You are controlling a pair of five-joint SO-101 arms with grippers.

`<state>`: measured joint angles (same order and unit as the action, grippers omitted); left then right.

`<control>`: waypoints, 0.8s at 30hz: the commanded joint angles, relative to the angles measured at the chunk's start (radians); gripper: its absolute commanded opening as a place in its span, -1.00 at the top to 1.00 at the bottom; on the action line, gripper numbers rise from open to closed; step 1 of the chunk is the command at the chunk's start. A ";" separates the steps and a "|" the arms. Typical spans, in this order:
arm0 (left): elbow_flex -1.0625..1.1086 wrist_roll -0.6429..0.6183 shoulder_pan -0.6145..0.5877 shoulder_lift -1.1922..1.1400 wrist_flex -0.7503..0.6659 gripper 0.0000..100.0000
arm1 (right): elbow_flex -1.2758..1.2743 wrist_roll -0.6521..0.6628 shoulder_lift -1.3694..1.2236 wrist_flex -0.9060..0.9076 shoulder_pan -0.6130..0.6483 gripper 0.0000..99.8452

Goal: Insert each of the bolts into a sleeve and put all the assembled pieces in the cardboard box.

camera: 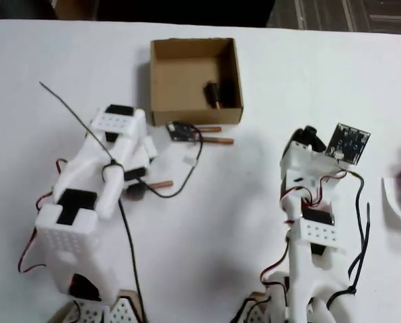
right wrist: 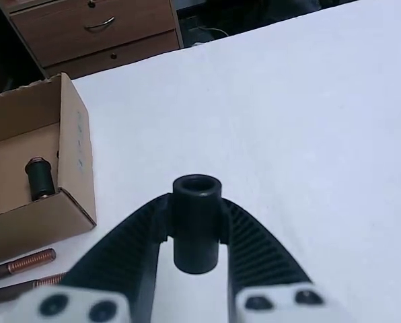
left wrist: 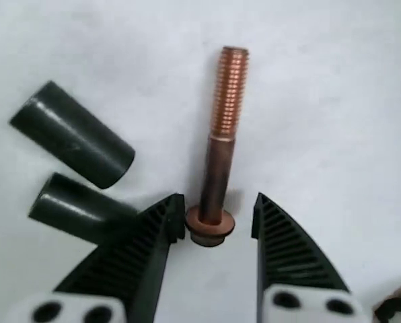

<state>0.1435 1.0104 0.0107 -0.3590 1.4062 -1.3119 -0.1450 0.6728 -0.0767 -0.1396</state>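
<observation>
Bolt (left wrist: 221, 148) flat on surface (left wrist: 335, 101), head between spread jaws of left gripper (left wrist: 217, 215); black sleeves (left wrist: 73, 134) just beside. Right gripper (right wrist: 196, 208) pinches upright sleeve (right wrist: 196, 232), open surface around. Farther: two bolts (camera: 217, 140) beside cardboard box (camera: 161, 101) front; assembled piece (camera: 212, 93) inside.

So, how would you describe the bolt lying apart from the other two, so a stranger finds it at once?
Find the box on the far side of the table; two bolts lie together before its front wall. The third bolt lies nearer the arms. It alone has its head between the open jaws of the left gripper, with two sleeves beside it.
</observation>
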 commanded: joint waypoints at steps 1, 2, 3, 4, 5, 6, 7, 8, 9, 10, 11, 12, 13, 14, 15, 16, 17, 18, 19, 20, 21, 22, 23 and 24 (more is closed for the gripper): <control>-0.051 -0.025 -0.014 0.018 0.012 0.66 | 0.006 -0.006 0.039 -0.019 -0.002 0.96; -0.064 -0.026 -0.012 0.018 0.018 0.68 | 0.006 -0.006 0.039 -0.019 -0.002 0.96; -0.085 -0.031 -0.012 0.018 0.032 0.69 | 0.006 -0.006 0.039 -0.019 -0.002 0.96; -0.117 -0.060 -0.009 0.018 0.051 0.71 | 0.006 -0.006 0.039 -0.019 -0.002 0.96; -0.153 -0.115 -0.006 0.018 0.074 0.73 | 0.006 -0.006 0.039 -0.018 -0.002 0.96; -0.194 -0.193 -0.002 0.018 0.097 0.74 | 0.006 -0.006 0.039 -0.018 -0.002 0.96; -0.237 -0.287 0.009 0.018 0.121 0.76 | 0.005 -0.006 0.039 -0.018 -0.002 0.96; -0.282 -0.388 0.017 0.018 0.147 0.78 | 0.002 -0.006 0.041 -0.021 -0.002 0.96; -0.325 -0.486 0.025 0.018 0.181 0.79 | -0.005 -0.006 0.041 -0.024 -0.001 0.96; -0.369 -0.585 0.034 0.017 0.218 0.80 | -0.006 -0.006 0.041 -0.024 0.001 0.96; -0.409 -0.674 0.046 0.014 0.258 0.80 | -0.008 -0.006 0.041 -0.024 0.007 0.96; -0.441 -0.758 0.063 0.012 0.302 0.80 | -0.008 -0.006 0.041 -0.024 0.013 0.96; -0.466 -0.833 0.083 0.011 0.336 0.80 | -0.009 -0.006 0.041 -0.024 0.019 0.96; -0.481 -0.899 0.103 0.011 0.359 0.80 | -0.009 -0.006 0.041 -0.024 0.025 0.96; -0.483 -0.962 0.126 0.015 0.368 0.80 | -0.009 -0.006 0.041 -0.024 0.028 0.96; -0.466 -1.019 0.143 0.017 0.371 0.80 | -0.009 -0.006 0.041 -0.024 0.030 0.96; -0.440 -1.086 0.147 0.017 0.365 0.80 | -0.009 -0.006 0.041 -0.024 0.030 0.96; -0.415 -1.181 0.152 0.011 0.358 0.80 | -0.009 -0.006 0.041 -0.024 0.030 0.96; -0.386 -1.301 0.160 0.009 0.348 0.80 | -0.009 -0.006 0.041 -0.024 0.030 0.96; -0.355 -1.433 0.167 0.009 0.348 0.80 | -0.009 -0.006 0.041 -0.024 0.028 0.96; -0.329 -1.553 0.172 0.009 0.348 0.79 | -0.009 -0.006 0.041 -0.024 0.027 0.96; -0.309 -1.649 0.172 0.009 0.347 0.78 | -0.009 -0.006 0.041 -0.024 0.027 0.96; -0.294 -1.735 0.170 0.009 0.344 0.75 | -0.009 -0.006 0.041 -0.024 0.027 0.96; -0.288 -1.803 0.166 0.009 0.344 0.71 | -0.009 -0.006 0.041 -0.024 0.027 0.96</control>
<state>-0.1603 -0.4964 0.1703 -0.3606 1.7423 -1.3272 -0.1450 0.6728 -0.0767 -0.1227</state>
